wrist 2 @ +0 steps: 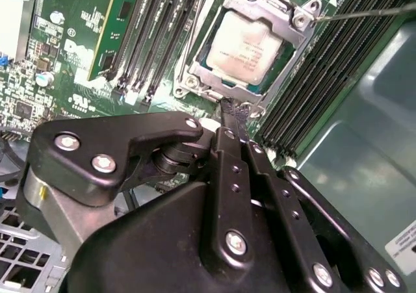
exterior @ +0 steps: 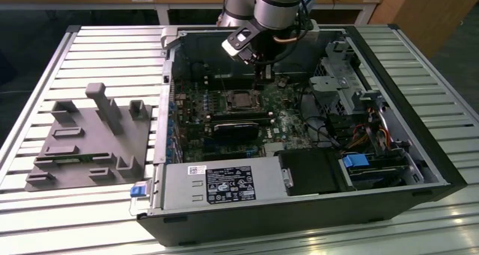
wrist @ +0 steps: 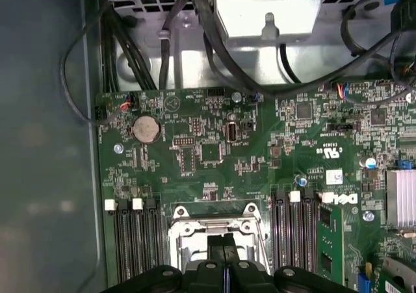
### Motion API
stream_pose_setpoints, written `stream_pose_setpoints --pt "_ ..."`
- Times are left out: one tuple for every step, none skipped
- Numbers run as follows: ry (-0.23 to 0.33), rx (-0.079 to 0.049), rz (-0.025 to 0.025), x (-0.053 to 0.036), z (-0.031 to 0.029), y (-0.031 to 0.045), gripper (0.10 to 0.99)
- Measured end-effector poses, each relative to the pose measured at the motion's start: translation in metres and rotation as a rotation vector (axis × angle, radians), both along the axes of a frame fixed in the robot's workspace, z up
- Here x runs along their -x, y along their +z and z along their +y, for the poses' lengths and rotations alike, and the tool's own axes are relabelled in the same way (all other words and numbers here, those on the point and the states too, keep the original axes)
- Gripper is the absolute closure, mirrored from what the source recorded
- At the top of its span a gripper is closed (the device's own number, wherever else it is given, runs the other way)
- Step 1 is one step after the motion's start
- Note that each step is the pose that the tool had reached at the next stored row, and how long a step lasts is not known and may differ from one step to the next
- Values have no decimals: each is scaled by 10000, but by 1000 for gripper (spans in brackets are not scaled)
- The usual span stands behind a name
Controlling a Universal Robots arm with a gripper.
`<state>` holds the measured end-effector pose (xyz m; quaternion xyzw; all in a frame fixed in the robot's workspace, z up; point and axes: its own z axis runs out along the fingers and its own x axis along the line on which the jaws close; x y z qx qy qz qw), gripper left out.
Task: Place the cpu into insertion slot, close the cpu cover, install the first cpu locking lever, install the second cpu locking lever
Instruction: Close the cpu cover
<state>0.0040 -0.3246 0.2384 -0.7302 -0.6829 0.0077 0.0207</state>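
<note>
The cpu (wrist 2: 246,45), a silvery-tan square, lies in the insertion slot (exterior: 241,100) on the green board. The cpu cover (wrist 2: 263,6), a thin silver frame, lies flat over its edges. A thin wire locking lever (wrist 2: 370,10) sticks out from one corner of the socket, off to the side. My gripper (wrist 2: 233,111) is shut with nothing between its two black fingers, and its tip hovers just beside the socket's edge. In the exterior view the gripper (exterior: 262,75) hangs inside the open computer case, just behind the socket. In the first wrist view the fingertips (wrist: 224,257) sit over the socket frame (wrist: 218,231).
Long black memory slots (wrist 2: 156,33) flank the socket on both sides. A black block (exterior: 238,129) lies in front of the socket. A drive cage (exterior: 351,87) and cables (wrist: 214,39) crowd the case's right. A grey fixture (exterior: 90,137) sits on the slatted table left of the case.
</note>
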Motion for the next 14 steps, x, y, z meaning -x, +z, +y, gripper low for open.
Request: stream_pose_setpoints --pt "12 -8 -25 13 -2 -7 980" --pt "26 -12 -49 25 -4 -13 980" --pt "40 -15 -70 36 -6 -19 980" --pt "53 -17 -94 46 -8 -24 980" --pt "68 -17 -122 55 -9 -28 980" --pt "86 -16 -169 61 -11 -32 980" --pt "107 -16 -235 67 -12 -37 980" --pt "125 -17 -299 72 -13 -41 980" --pt "144 -17 -361 77 -13 -45 980" --pt "161 -17 -403 86 -14 -47 980" --pt "168 -16 -420 102 -14 -49 980" --pt "173 -18 -429 118 -14 -50 980" --pt "175 -19 -435 136 -14 -52 980" --pt "178 -20 -440 154 -14 -55 980"
